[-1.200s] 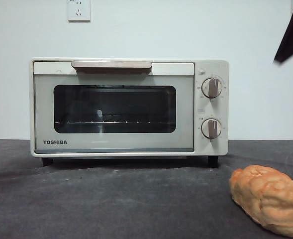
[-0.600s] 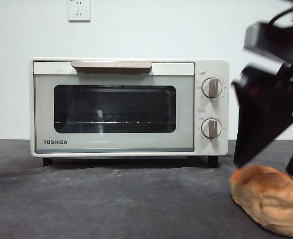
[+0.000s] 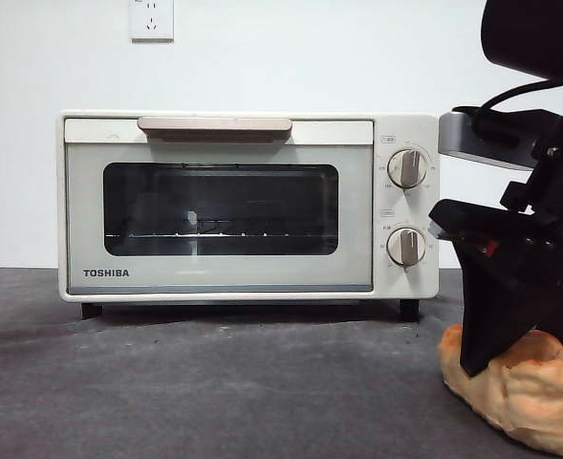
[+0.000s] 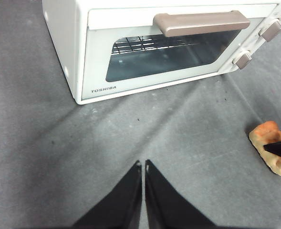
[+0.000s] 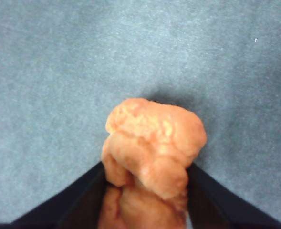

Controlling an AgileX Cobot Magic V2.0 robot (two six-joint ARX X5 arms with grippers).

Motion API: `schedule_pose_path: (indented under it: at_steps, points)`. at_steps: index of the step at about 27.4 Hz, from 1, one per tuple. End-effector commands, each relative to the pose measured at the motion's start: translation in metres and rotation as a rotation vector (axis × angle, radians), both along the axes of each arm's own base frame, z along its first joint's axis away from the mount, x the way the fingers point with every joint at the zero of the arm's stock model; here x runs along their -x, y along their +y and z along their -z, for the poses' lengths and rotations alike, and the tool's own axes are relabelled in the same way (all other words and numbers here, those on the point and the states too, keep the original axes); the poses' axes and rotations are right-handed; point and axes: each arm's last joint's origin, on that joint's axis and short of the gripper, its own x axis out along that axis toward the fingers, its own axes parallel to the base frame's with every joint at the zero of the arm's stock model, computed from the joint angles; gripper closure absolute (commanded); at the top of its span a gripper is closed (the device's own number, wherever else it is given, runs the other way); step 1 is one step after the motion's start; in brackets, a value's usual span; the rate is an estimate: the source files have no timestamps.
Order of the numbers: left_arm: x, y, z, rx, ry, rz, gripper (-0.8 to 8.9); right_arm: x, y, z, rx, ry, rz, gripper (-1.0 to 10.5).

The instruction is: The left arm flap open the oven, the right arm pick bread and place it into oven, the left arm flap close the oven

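Your right gripper (image 5: 145,191) straddled the bread (image 5: 152,143) at the oven's (image 3: 248,206) four o'clock, seemingly clenching it; left gripper (image 4: 143,167) closed, door unopened.

The oven (image 3: 248,206) is clad in a smooth cream-white shell with a soft satin sheen, which looks like painted metal. Its door window (image 3: 221,208) is of dark, glossy glass in which faint reflections are carried, and a thin wire rack (image 4: 150,44) of bright metal is seen behind it. The bar handle (image 3: 214,126) and the two knobs (image 3: 407,168) appear as matt beige plastic. The tabletop (image 3: 214,382) is covered by a dark grey, matt, cloth-like sheet with a fine, slightly rough grain. The bread (image 5: 152,143) shows a lumpy, golden-orange crust, dull and soft-looking. The right tool (image 5: 145,191) and left tool (image 4: 143,167) are of smooth black matt plastic.
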Motion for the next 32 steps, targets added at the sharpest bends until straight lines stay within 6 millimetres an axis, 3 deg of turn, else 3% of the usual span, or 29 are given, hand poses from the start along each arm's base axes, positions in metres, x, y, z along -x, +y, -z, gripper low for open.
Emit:
schedule_pose_path:
  at_steps: [1, 9, 18, 32]
  points:
    - [0.0, -0.001, -0.007, 0.002, -0.031, 0.011, 7.98, 0.0, 0.002, -0.001, -0.004, -0.003, 0.0, 7.4]
    - [-0.017, -0.015, -0.018, 0.101, -0.106, 0.063, 7.97, 0.013, -0.008, -0.043, -0.112, -0.134, -0.004, 7.4]
    - [-0.069, -0.054, -0.031, 0.091, -0.166, 0.142, 7.97, 0.027, -0.02, -0.1, -0.18, -0.243, -0.021, 7.4]
    - [-0.146, -0.112, -0.024, 0.007, -0.15, 0.196, 7.97, 0.037, -0.03, -0.147, -0.229, -0.352, -0.041, 7.4]
